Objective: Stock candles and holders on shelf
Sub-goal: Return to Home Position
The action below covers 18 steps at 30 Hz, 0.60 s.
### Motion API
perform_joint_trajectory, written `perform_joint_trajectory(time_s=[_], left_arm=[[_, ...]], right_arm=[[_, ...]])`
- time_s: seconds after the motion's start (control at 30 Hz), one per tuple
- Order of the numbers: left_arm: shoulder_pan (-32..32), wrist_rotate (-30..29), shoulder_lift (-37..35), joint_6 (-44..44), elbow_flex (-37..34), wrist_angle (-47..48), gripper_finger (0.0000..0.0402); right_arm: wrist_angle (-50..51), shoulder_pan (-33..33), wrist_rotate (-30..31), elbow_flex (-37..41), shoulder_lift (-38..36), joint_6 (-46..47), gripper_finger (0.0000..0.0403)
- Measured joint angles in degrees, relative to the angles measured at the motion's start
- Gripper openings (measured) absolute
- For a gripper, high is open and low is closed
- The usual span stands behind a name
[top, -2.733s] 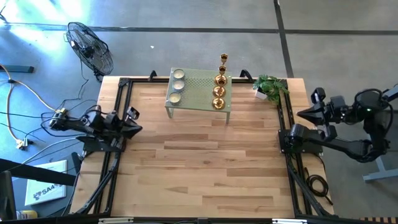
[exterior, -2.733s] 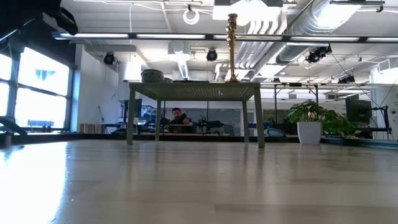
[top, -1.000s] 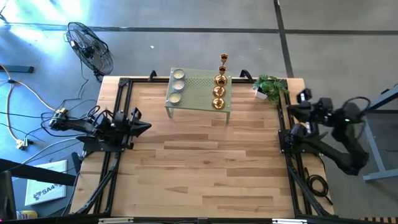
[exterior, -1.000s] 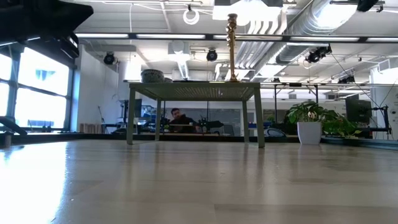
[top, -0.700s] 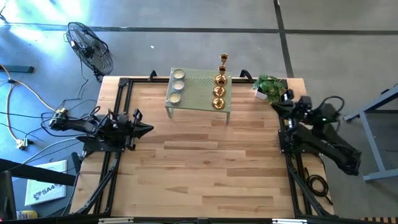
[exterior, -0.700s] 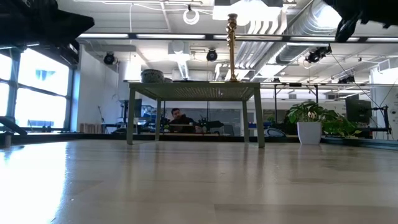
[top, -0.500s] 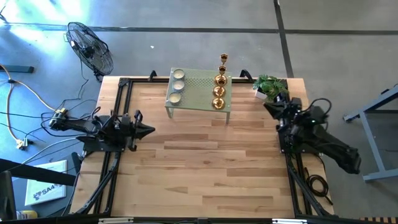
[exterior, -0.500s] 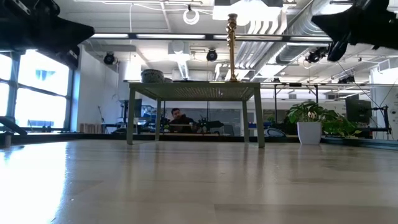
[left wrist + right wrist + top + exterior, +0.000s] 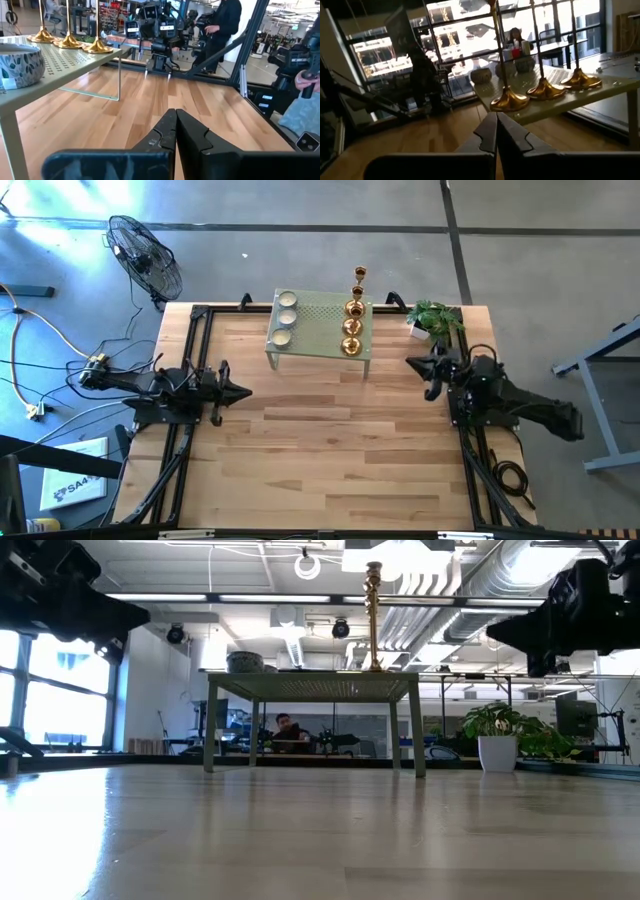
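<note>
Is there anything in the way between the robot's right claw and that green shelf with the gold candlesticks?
Nothing visible does: only wooden tabletop lies between the right gripper and the shelf. The potted plant stands off to one side.

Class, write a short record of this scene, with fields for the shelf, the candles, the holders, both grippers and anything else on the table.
shelf: pale green, standing at the table's far edge
candles: three, in a row on the shelf's end nearer the left arm
holders: three, gold, in a row on the opposite end, all about the same height
left gripper: shut, empty, over the table's left side
right gripper: shut, empty, over the table's right side
plant: potted, on the table beside the shelf
</note>
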<state>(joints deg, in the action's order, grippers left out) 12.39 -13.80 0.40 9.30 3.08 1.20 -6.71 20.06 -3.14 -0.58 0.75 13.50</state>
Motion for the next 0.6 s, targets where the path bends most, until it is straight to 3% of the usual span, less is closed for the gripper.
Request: perform_joint_trajectory(time_s=[0.23,0.6], left_arm=[[0.0,0.1,0.0,0.0,0.0,0.3,0.0001],[0.0,0.1,0.0,0.0,0.0,0.4,0.0001]], right_arm=[[4.1,-5.7,-5.3,0.0,0.5,-3.3,0.0],[4.4,-10.2,-5.2,0.0,6.4,-3.7,0.0]])
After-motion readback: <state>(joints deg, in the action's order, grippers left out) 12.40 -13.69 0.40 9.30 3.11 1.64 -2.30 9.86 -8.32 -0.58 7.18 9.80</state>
